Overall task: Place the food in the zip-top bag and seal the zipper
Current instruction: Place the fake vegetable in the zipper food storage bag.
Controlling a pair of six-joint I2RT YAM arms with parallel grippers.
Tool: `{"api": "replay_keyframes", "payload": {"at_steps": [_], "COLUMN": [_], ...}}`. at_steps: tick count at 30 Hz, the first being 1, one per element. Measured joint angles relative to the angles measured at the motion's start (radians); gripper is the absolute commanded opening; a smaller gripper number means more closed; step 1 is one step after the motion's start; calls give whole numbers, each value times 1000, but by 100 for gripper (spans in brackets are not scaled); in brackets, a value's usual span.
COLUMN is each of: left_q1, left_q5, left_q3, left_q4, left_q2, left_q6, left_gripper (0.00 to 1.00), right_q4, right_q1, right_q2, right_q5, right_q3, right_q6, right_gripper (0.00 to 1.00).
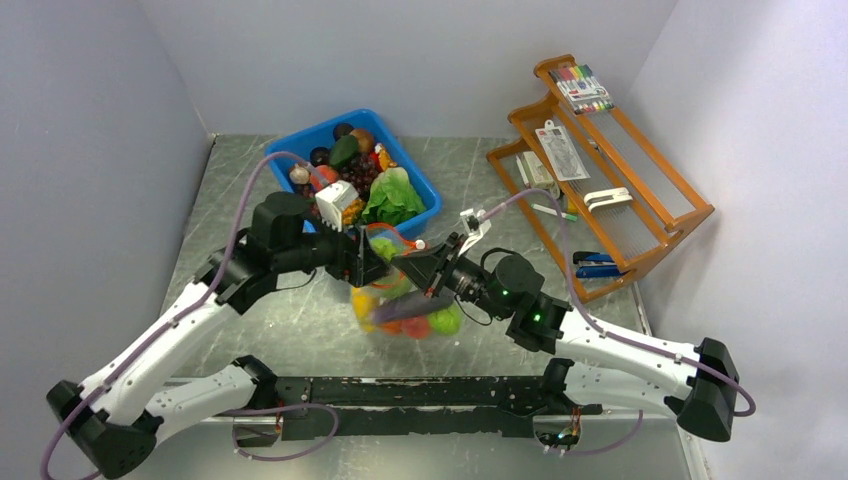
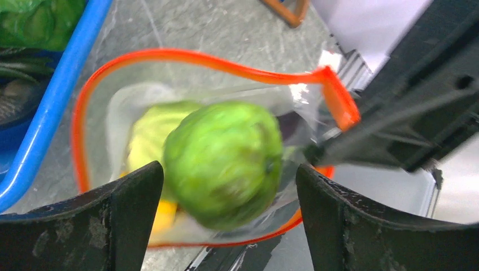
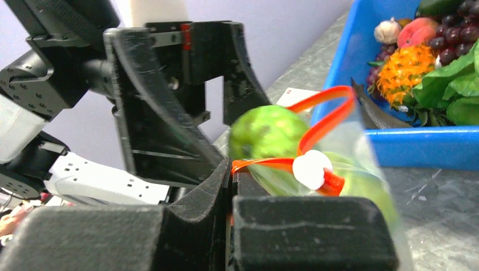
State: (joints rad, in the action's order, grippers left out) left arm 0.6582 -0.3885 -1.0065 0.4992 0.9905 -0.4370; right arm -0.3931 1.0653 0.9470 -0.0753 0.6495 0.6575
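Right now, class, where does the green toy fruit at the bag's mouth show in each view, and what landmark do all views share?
Top external: green toy fruit centre frame, at the zip-top bag mouth.
Left wrist: fruit mid-frame, blurred, inside the open left gripper.
Right wrist: fruit centre, behind the zipper.
Shared landmark: the blue bin, upper centre, far left, right.

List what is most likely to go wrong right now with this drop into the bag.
1. The green ball is blurred at the bag's mouth, under the open left hand. It may clip the zipper and roll out onto the table.
2. Only the right hand pinches the zipper, at one spot. The floppy zip-top bag, already holding food, may slip free or fold its mouth shut.
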Motion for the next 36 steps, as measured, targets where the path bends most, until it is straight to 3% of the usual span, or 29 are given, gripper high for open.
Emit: {"api": "replay_keyframes", "payload": {"at_steps": [1, 3, 10, 15, 20, 27, 33, 36], "left_q1": [1, 4, 6, 6, 6, 9, 10, 11], "left_q5": [-5, -25, -37, -50, -29, 119, 167, 206], "left_q3": [0, -6, -37, -66, -122, -232, -208, -181], "left_q4": [1, 3, 56, 81, 129, 205, 241, 264], "left_q2": [-24, -60, -80, -113, -112, -108, -84, -72], "left_q6": [0, 2, 6, 10, 19, 58, 76, 85], "left_gripper": [75, 73, 87, 90, 83, 72, 76, 72], "right_q4": [-9, -24, -37, -35, -34, -25, -30, -32], "right_q1": [-1, -3, -16, -34, -47, -50, -52, -53], "right_q2": [-4, -8, -18, -19, -19, -15, -10, 1], "right_q5": [2, 8, 15, 19, 32, 71, 113, 142], "right_q3": [-1, -4, -18, -18, -16, -14, -14, -14], "right_q6": [-6, -17, -54, -81, -103, -100, -90, -95], "right_gripper": [0, 0, 0, 0, 0, 0, 0, 0]}}
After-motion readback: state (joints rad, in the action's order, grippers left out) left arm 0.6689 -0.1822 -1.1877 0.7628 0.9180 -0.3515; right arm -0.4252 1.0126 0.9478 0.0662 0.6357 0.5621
